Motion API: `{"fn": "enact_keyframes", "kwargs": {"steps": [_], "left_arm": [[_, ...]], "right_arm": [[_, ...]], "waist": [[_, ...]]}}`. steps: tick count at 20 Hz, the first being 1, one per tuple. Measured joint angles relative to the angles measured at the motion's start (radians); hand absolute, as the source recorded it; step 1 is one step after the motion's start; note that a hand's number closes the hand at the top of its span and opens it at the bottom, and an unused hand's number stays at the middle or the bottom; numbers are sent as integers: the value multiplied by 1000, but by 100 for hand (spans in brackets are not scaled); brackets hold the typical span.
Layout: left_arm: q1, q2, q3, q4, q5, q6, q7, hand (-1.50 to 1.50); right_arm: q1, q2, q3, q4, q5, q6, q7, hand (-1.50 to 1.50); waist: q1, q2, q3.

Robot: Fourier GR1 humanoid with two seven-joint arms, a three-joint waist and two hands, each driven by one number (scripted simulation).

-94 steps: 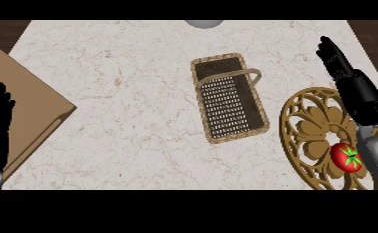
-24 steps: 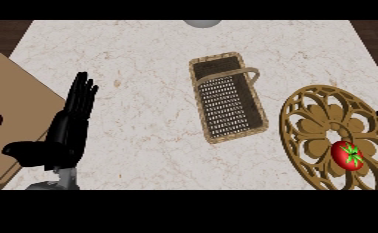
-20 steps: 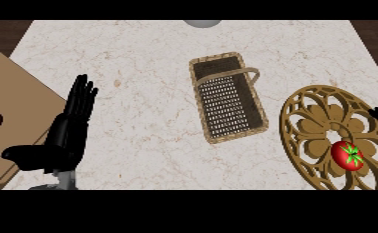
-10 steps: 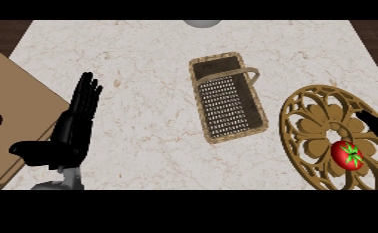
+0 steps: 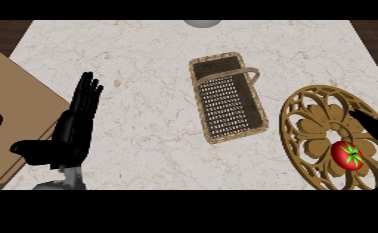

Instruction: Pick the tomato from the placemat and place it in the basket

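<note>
A red tomato [image 5: 348, 155] with a green stem lies on the round golden openwork placemat [image 5: 314, 132] at the right edge. A rectangular wicker basket [image 5: 227, 97] with a handle stands in the middle of the counter, with nothing in it. My left hand [image 5: 70, 133] hovers over the counter at the lower left, fingers straight and pointing up, thumb out to the left, far from the tomato. Only a dark tip of my right hand [image 5: 366, 122] shows at the right edge, just above the tomato.
A brown wooden board [image 5: 18, 107] lies slanted along the left edge, beside my left hand. A small grey round object [image 5: 202, 22] sits at the counter's far edge. The marble counter [image 5: 140, 57] stretches between basket and board.
My left hand has come in from the left edge and shifted slightly right and up. The right hand has drawn back from over the placemat to the right edge. Tomato and basket have not moved.
</note>
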Motion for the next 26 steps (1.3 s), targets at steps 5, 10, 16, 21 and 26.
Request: {"fn": "enact_keyframes", "kwargs": {"steps": [5, 10, 16, 21, 26], "left_arm": [[16, -9, 13, -14, -16, -11, -1, 0], [1, -14, 37, -4, -12, -34, 1, 0], [-17, -36, 44, 26, -38, -34, -11, 0], [-15, -24, 69, 5, -25, -56, 9, 0], [-5, -47, 45, 3, -53, -43, 3, 0]], "right_arm": [[2, 24, -5, 22, 39, -2, -39, -150], [-7, 47, -12, 64, 73, -16, -74, -150], [-24, 74, -16, 124, 120, -49, -106, -150], [-17, 75, -20, 173, 141, -67, -157, 150], [-23, 34, 28, 193, 196, -66, -223, 150]], "waist": [[0, 0, 0], [0, 0, 0], [-1, 0, 0], [0, 0, 0], [0, -1, -3]]}}
